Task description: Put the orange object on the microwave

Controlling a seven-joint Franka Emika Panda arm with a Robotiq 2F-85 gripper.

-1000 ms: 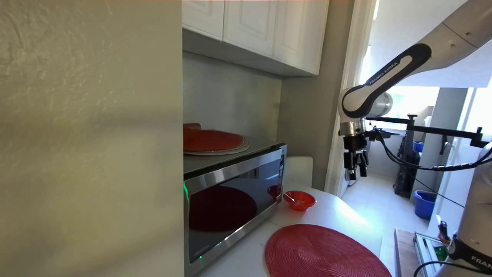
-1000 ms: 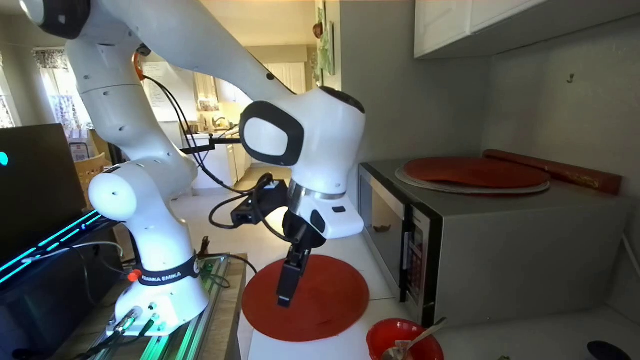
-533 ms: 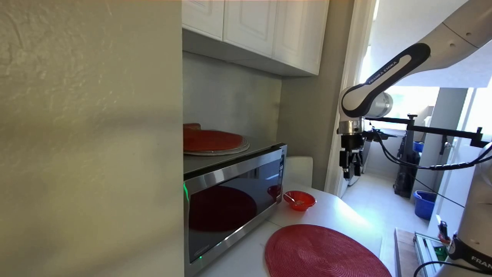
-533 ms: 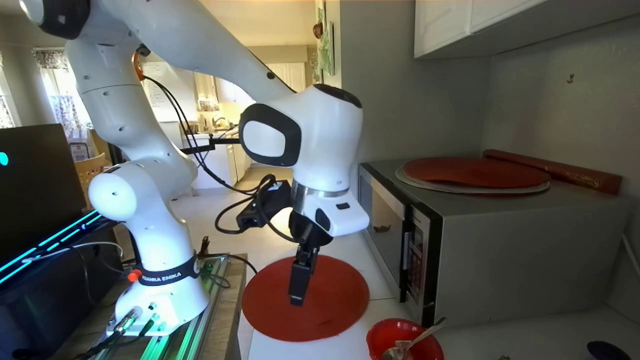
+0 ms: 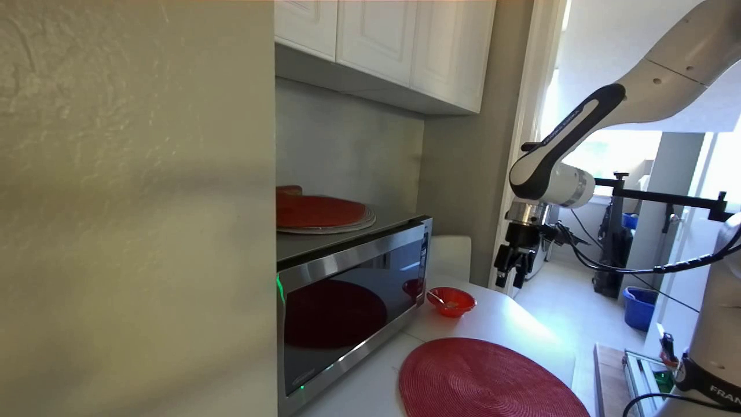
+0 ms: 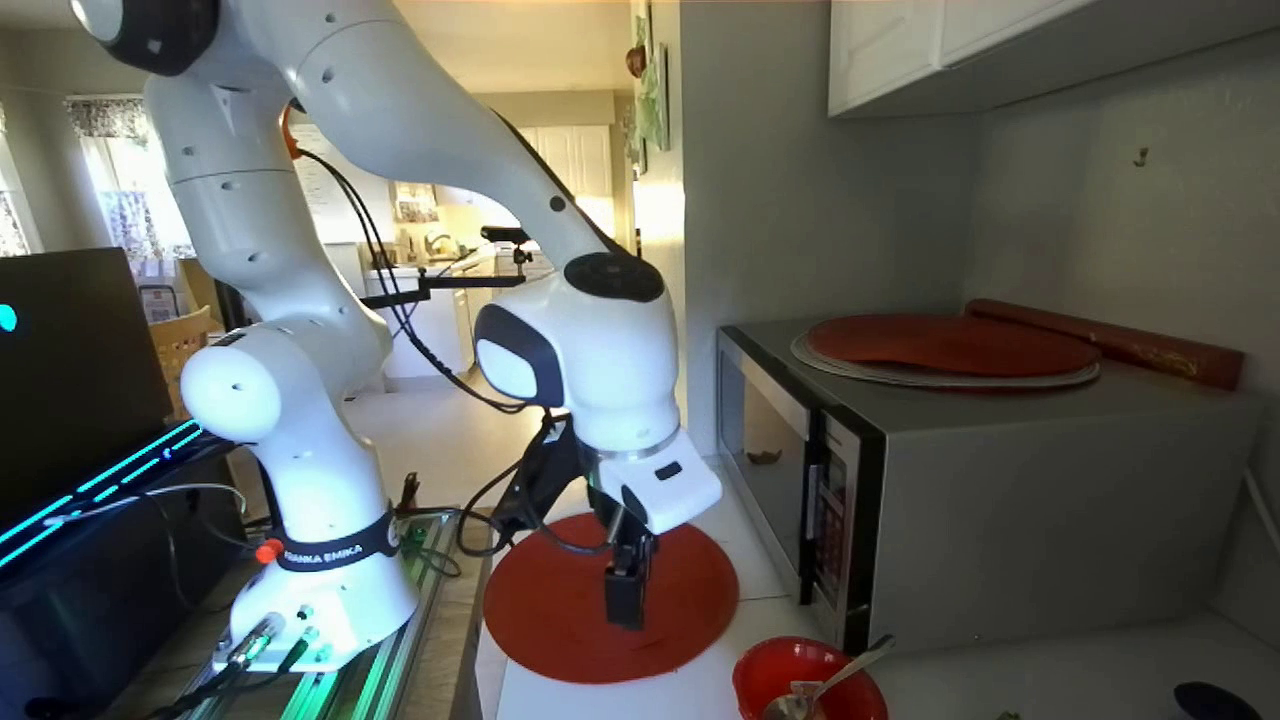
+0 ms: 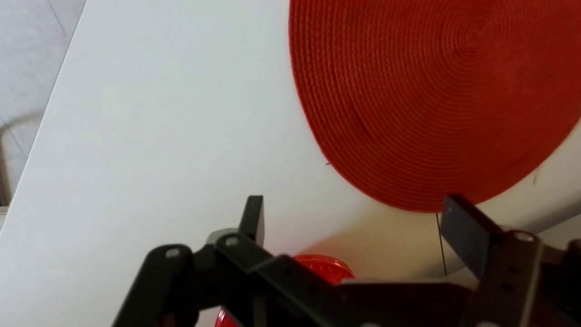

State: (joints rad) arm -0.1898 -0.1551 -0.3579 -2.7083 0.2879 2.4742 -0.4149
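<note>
Over the surface (image 7: 172, 118), I've got fingers (image 7: 467, 235) wide apart, gripping nothing; red-orange disc (image 6: 560, 625) lies flat in front of the microwave (image 6: 1000, 500), red bowl (image 5: 452, 311) nearby.

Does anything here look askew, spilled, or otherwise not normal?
Slightly: on the microwave, the upper red mat looks off-centre over the pale layers, its edge partly wavy, not evenly curved. No spill visible.
</note>
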